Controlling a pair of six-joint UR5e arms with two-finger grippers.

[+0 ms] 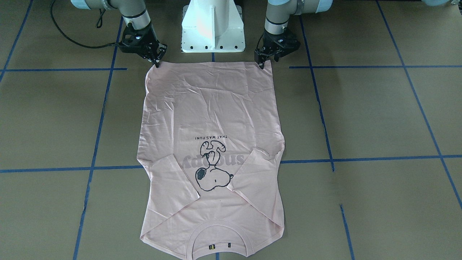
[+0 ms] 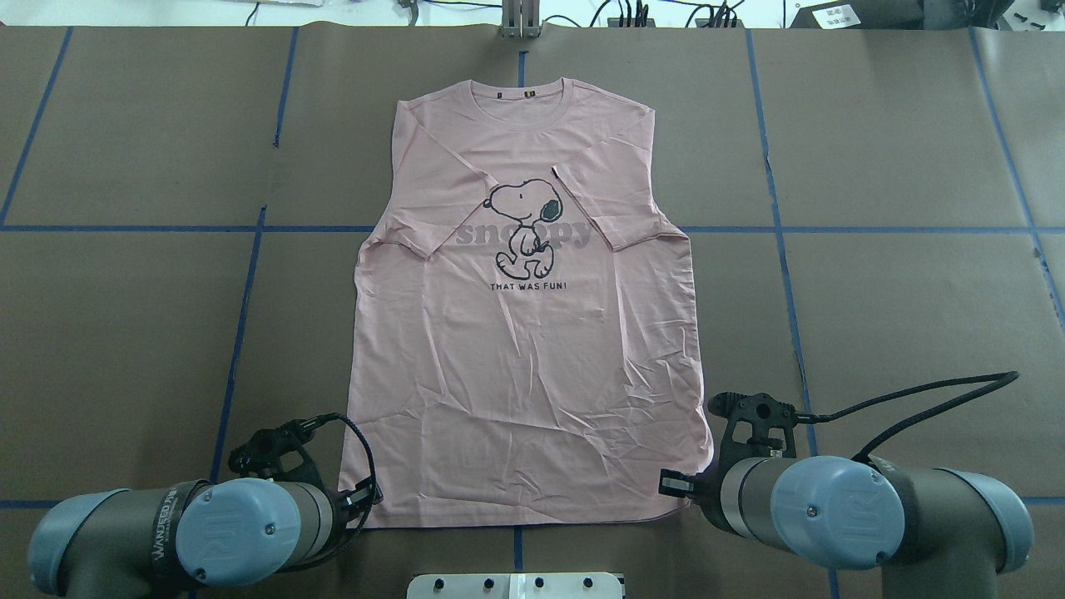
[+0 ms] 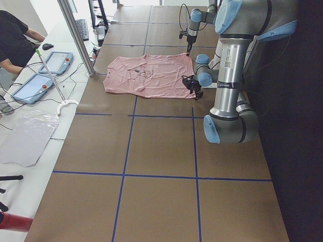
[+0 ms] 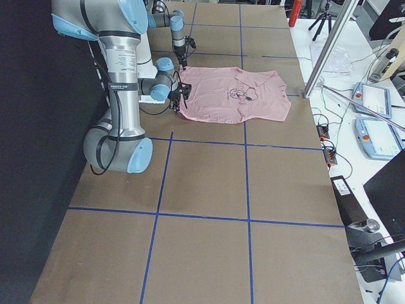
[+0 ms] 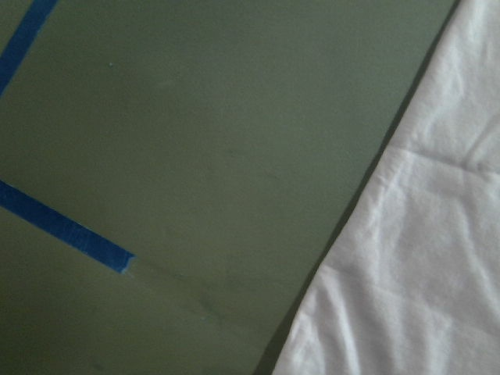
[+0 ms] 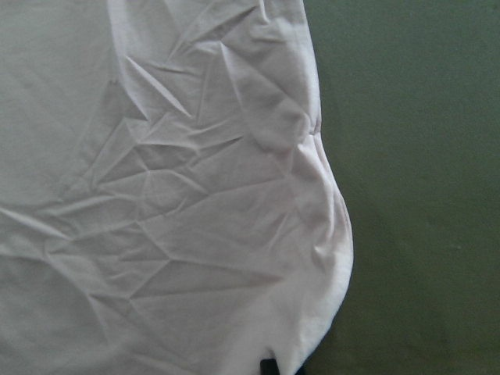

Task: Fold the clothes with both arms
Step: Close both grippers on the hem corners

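Lengthwise, pink T-shirt [image 2: 532,358] print-up, hem [image 2: 516,522] toward the white base [image 2: 516,586], collar [image 2: 527,99] away.

Overhead, my own wrists [image 2: 749,491] cover both hem corners of the T-shirt [image 2: 532,349], so I can't judge whether the left gripper [image 1: 262,63] or right gripper [image 1: 156,62] pinches cloth. The front view's lower edge crops the collar [image 1: 220,224]. My left wrist view shows no fingers. The right one shows only a finger [image 6: 268,366] sliver.
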